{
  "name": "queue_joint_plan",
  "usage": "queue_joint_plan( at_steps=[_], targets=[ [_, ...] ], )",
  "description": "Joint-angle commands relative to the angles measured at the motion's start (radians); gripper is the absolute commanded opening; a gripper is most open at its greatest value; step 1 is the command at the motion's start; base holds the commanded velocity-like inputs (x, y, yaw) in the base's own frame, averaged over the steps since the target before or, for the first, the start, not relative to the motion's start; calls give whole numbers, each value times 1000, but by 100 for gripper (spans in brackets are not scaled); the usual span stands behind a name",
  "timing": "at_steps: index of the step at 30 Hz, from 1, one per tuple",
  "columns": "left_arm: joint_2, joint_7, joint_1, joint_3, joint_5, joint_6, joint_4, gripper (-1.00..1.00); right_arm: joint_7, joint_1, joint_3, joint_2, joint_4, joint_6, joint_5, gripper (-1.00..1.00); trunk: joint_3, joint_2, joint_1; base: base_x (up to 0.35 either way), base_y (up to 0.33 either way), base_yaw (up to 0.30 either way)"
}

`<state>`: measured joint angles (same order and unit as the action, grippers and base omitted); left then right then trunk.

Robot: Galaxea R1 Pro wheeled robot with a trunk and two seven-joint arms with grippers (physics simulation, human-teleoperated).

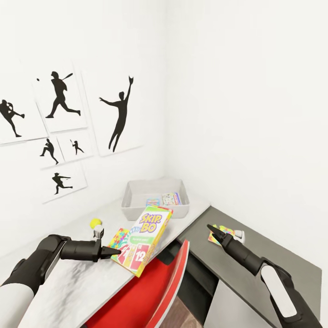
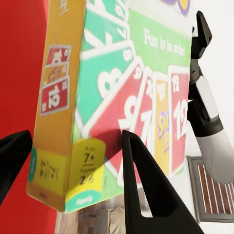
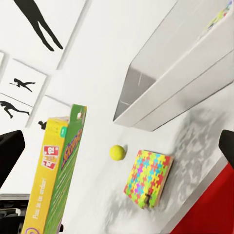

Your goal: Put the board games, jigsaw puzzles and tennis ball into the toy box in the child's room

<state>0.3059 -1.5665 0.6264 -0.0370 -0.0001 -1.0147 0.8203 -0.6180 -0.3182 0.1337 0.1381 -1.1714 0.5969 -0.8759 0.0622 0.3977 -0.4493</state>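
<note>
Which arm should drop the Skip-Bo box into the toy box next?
Left. The left gripper is already pinching the Skip-Bo box by its lower corner, tilted above the table, with the toy box just beyond. The right gripper hangs open over the dark section.

The Skip-Bo box [image 2: 112, 97] stands between the left claw's [image 2: 80, 170] two black fingers [image 2: 141, 180], its orange side and card-printed cover both facing the camera. The right arm [image 2: 207, 117] rises beyond it.
</note>
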Motion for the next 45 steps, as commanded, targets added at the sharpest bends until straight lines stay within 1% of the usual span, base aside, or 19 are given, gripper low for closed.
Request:
queue_joint_plan(
  at_steps=[1,7,15,30,38,45],
  targets=[
    [1,-4,1,-3,0,-8,0,-100,0,-1,1,0,0,8,-6,100,2,2,-1,18,-17,22],
    [1,-4,1,-3,0,-8,0,-100,0,-1,1,0,-1,8,-6,100,2,2,-1,24,-23,14],
    [1,-4,1,-3,0,-8,0,-100,0,-1,1,0,-1,8,-6,100,2,2,-1,162,-155,205],
    [1,-4,1,-3,0,-8,0,-100,0,-1,1,0,-1,8,-5,100,1,2,-1,122,-54,77],
    [1,-4,1,-4,-1,-8,0,-100,0,-1,1,0,-1,8,-5,100,1,2,-1,43,-12,12],
    [0,-4,1,-4,0,-8,0,-100,0,-1,1,0,-1,8,-5,100,1,2,-1,110,0,113]
  ],
)
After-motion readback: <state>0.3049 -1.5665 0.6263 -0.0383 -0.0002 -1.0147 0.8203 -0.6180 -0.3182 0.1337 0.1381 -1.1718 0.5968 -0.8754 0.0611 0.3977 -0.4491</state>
